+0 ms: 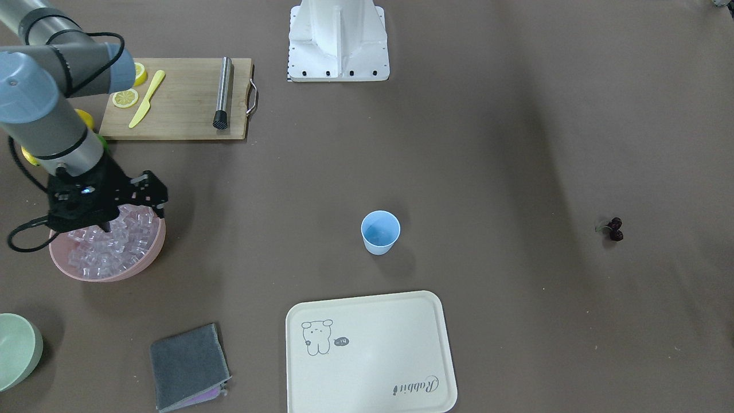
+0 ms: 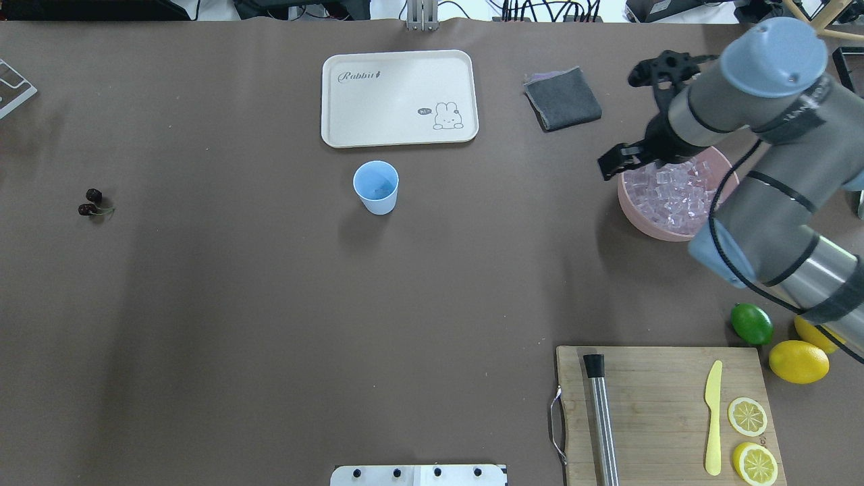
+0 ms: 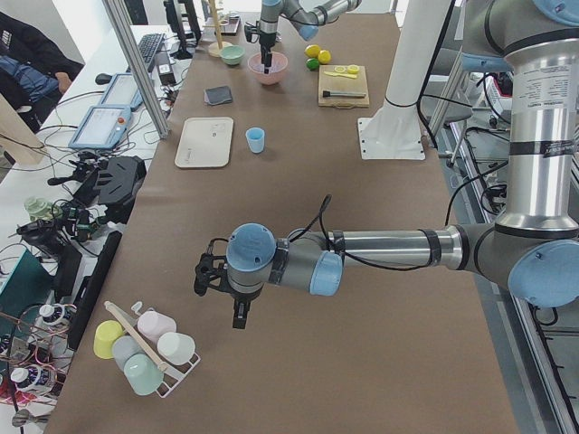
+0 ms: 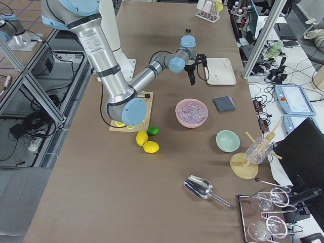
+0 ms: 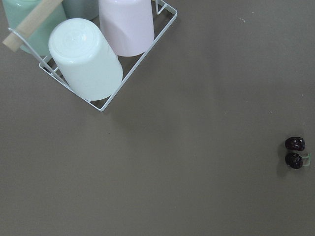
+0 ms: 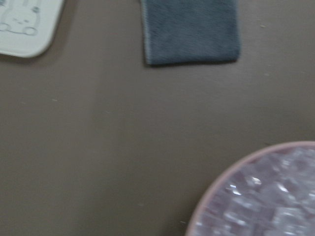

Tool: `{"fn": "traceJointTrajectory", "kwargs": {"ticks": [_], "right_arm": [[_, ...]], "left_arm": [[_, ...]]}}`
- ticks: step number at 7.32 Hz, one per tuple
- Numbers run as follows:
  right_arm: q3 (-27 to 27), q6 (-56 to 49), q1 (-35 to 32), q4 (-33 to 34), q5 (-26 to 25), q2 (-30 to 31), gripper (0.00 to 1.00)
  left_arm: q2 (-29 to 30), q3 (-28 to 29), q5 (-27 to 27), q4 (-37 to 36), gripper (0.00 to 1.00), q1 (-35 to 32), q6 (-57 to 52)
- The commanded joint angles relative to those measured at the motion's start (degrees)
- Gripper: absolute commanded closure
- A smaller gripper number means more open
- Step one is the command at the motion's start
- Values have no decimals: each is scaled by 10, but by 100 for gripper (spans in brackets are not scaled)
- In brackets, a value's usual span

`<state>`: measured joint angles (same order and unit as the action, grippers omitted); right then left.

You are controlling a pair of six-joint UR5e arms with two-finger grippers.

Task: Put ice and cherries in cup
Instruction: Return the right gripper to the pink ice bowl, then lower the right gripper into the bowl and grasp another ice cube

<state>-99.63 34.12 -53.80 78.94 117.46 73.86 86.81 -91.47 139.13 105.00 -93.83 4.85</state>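
The light-blue cup stands upright mid-table and looks empty. Clear ice is heaped in a pink bowl. My right gripper hangs over that bowl's edge. Only one dark tip shows under the wrist, so I cannot tell whether it is open or shut. The dark cherries lie alone on the table's other side. My left gripper hovers beyond them near a cup rack; I cannot tell whether it is open or shut.
A cream tray and a grey cloth lie near the cup. A wooden board carries lemon slices, a yellow knife and a metal rod. A lime, lemons, a green bowl and a wire rack of cups are also here.
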Motion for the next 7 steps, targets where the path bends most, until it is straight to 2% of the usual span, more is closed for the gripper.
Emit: {"fn": "traceJointTrajectory", "kwargs": {"ticks": [1,3,6,7], "right_arm": [[46,-25,9,0,-47,-11,2],[65,-10,8,0,-48,-35,7],[74,-12,-5,0,-52,-37,8],[82,-7,-5,0,-55,-39,12]], "left_arm": [[-1,0,0,7,2,0,2],[-5,-2,0,9,2,0,1],[-8,3,0,20,2,0,1],[-8,3,0,21,2,0,1]]}}
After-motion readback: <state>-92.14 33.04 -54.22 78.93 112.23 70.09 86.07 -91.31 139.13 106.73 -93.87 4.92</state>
